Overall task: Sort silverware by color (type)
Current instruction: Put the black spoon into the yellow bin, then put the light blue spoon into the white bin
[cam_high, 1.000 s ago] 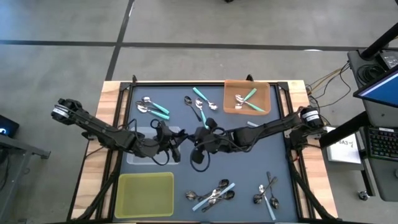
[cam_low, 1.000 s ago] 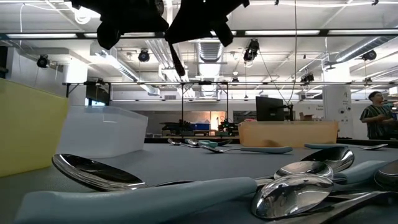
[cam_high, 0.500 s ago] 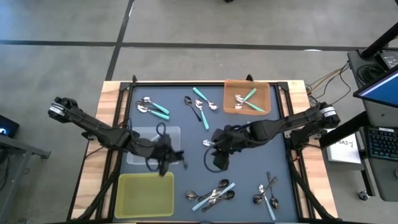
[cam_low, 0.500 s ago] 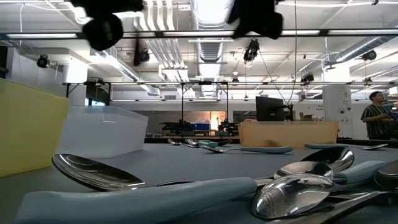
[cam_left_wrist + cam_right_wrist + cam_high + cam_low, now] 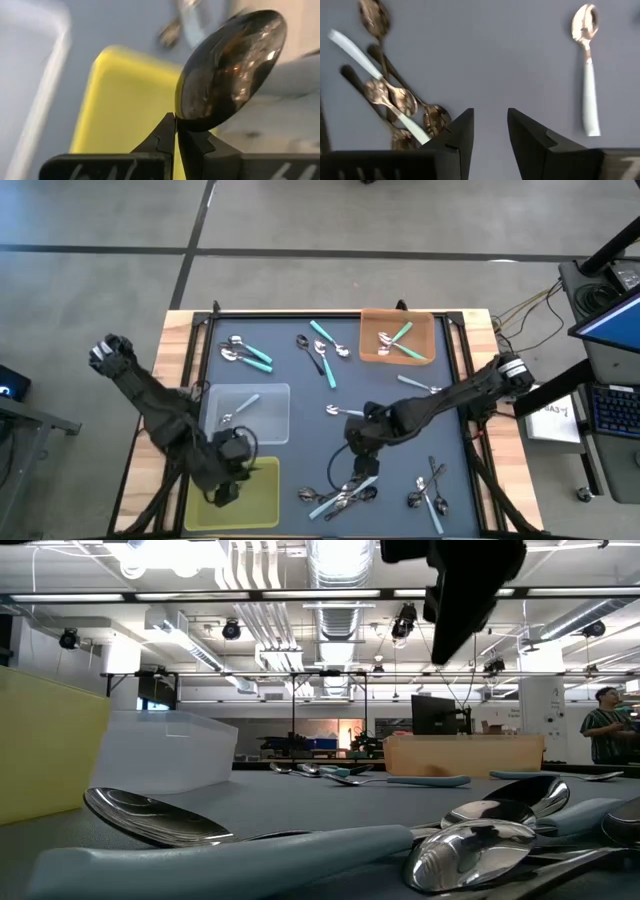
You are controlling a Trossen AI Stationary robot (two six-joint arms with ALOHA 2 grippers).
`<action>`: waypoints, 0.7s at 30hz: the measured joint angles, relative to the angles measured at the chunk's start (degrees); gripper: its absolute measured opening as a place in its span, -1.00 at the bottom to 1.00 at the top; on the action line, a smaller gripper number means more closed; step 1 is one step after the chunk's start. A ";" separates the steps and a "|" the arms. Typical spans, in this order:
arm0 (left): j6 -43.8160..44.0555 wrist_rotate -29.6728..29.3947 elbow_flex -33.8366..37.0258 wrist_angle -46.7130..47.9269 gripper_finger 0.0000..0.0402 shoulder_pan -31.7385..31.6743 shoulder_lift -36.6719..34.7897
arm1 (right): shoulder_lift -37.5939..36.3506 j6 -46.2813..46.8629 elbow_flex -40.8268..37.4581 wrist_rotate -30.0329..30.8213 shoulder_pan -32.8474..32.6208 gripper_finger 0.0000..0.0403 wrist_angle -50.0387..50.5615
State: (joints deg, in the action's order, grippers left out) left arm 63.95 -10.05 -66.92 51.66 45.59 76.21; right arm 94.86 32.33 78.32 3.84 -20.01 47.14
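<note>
The sorting is judged to be at an early stage. Two or three teal-handled spoons point(image 5: 396, 342) are seen in the orange tray point(image 5: 424, 322), and one pale-handled spoon point(image 5: 236, 408) lies in the clear tray point(image 5: 280, 394). The yellow tray point(image 5: 265, 500) is not seen to hold anything yet.

The left gripper point(image 5: 226, 484) is positioned over the yellow tray's far part; in the left wrist view its fingers are clenched on a spoon point(image 5: 230, 65), of which only the shiny bowl is visible, with the yellow tray beneath. A drop there is judged to be the step in hand.

The right gripper point(image 5: 361, 462) is held over the heap of spoons point(image 5: 340, 493) at the near middle of the mat, its fingers parted and nothing between them.

Most spoons remain unsorted on the dark mat point(image 5: 300, 370): a far-left pair point(image 5: 244, 353), a far-middle group point(image 5: 322, 350), a single pale-handled one point(image 5: 339, 411) at centre, one point(image 5: 414, 386) near the orange tray, the near heap, and a near-right cluster point(image 5: 430, 488).
</note>
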 joint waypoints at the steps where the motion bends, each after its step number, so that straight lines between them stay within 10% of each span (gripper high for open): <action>1: 1.38 0.34 -1.89 4.81 -1.00 0.73 1.62 | 0.83 0.02 0.00 0.02 -0.23 -0.47 -0.21; 21: -4.52 6.51 -7.75 11.83 -0.71 9.01 23.38 | 7.57 26.22 0.02 0.52 -3.83 -0.46 -7.05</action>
State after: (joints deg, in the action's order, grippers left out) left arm 59.43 -3.54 -74.67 63.48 54.61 99.60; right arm 102.43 58.56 78.35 4.36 -23.85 40.09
